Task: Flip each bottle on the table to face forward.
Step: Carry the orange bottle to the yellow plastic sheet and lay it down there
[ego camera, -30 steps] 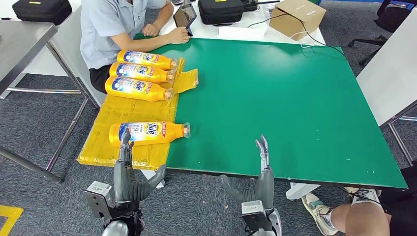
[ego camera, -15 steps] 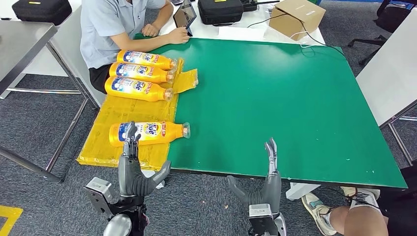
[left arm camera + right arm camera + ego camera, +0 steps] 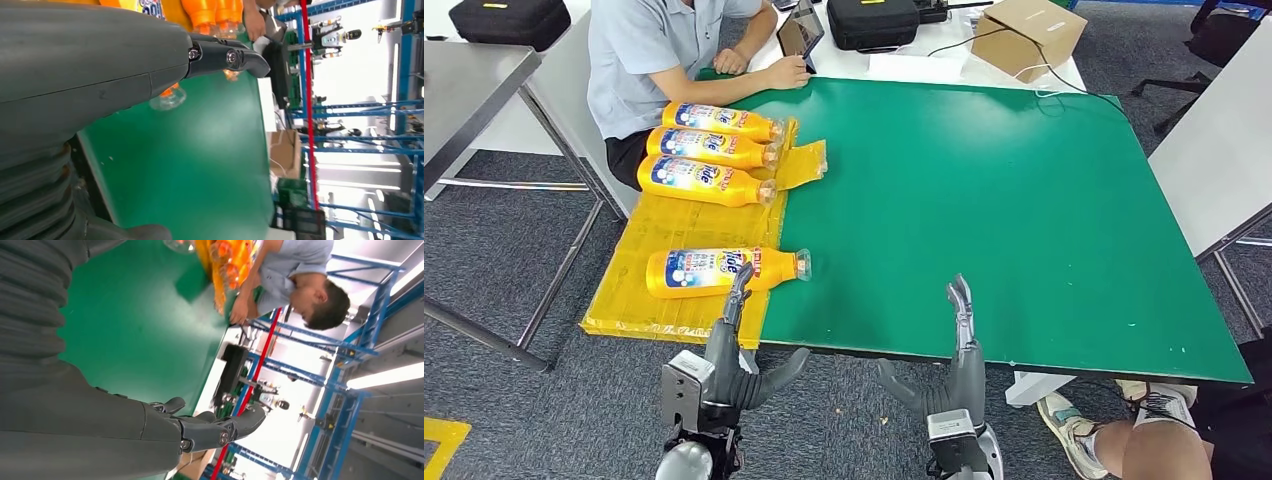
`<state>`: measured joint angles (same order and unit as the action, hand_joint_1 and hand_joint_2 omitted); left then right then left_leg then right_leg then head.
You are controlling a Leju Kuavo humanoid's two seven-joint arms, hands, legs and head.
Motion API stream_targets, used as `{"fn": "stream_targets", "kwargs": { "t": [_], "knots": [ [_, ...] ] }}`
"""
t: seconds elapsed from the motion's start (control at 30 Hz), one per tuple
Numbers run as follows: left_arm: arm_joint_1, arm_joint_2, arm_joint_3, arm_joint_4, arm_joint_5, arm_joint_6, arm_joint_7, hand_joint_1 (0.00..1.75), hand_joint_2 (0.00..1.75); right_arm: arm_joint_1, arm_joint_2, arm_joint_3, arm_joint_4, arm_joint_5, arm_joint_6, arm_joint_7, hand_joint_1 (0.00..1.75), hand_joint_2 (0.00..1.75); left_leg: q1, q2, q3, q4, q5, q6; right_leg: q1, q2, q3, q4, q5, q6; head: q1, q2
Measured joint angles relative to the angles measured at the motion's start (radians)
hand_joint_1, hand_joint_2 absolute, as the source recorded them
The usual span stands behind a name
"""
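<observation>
Your left hand [image 3: 734, 355] holds nothing: its dark fingers [image 3: 737, 297] stretch straight out toward the far side, the thumb splayed off to the right, and the fingertips reach up to the near edge of the nearest bottle, though you cannot tell from the head view whether they touch it. Your right hand [image 3: 949, 365] is likewise empty, fingers [image 3: 960, 305] straight and pointing far, thumb spread to the left, with the fingertips over the near edge of the green table top [image 3: 984, 200]. The nearest orange plastic detergent bottle with a blue and white label [image 3: 724, 271] lies on its side near the front left of the table, label facing up, its clear cap [image 3: 802, 264] pointing right and resting just onto the green surface while its body lies on the yellow taped sheet [image 3: 664, 225] that covers the table's left strip. Farther back on that yellow sheet, three more orange detergent bottles [image 3: 709, 150] lie on their sides in a close row, touching one another, caps pointing right, labels up. In the left wrist view you see the clear cap [image 3: 170, 97] just beyond your fingers [image 3: 225, 56]. At the far left corner a person in a light blue shirt [image 3: 649, 50] sits with a hand on the table beside a small tablet [image 3: 800, 30]. Beyond the green top sit a black case [image 3: 872, 22] and a brown cardboard box [image 3: 1027, 35].
</observation>
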<state>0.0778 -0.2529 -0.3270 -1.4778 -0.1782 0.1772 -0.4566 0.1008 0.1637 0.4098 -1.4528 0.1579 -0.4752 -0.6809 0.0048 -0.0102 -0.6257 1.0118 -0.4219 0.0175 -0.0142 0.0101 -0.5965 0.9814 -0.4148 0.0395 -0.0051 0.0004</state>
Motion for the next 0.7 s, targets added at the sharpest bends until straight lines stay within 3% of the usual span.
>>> {"fn": "stream_targets", "kwargs": {
  "t": [0.4,0.7],
  "knots": [
    [-0.011,0.0,-0.007,0.033,0.001,0.009,0.021,0.0,1.75,-0.016,0.015,0.014,0.024,-0.04,0.027,0.0,0.0,1.75,0.0,0.0,0.0,0.0,0.0,0.0,0.0,0.0,0.0,0.0,0.0,0.0,0.0,0.0],
    [-0.006,0.001,-0.015,0.036,0.186,-0.169,0.061,0.0,1.75,-0.016,0.016,0.014,0.034,-0.052,0.056,0.0,0.0,1.75,0.0,0.0,0.0,0.0,0.0,0.0,0.0,0.0,0.0,0.0,0.0,0.0,0.0,0.0]
  ]
}}
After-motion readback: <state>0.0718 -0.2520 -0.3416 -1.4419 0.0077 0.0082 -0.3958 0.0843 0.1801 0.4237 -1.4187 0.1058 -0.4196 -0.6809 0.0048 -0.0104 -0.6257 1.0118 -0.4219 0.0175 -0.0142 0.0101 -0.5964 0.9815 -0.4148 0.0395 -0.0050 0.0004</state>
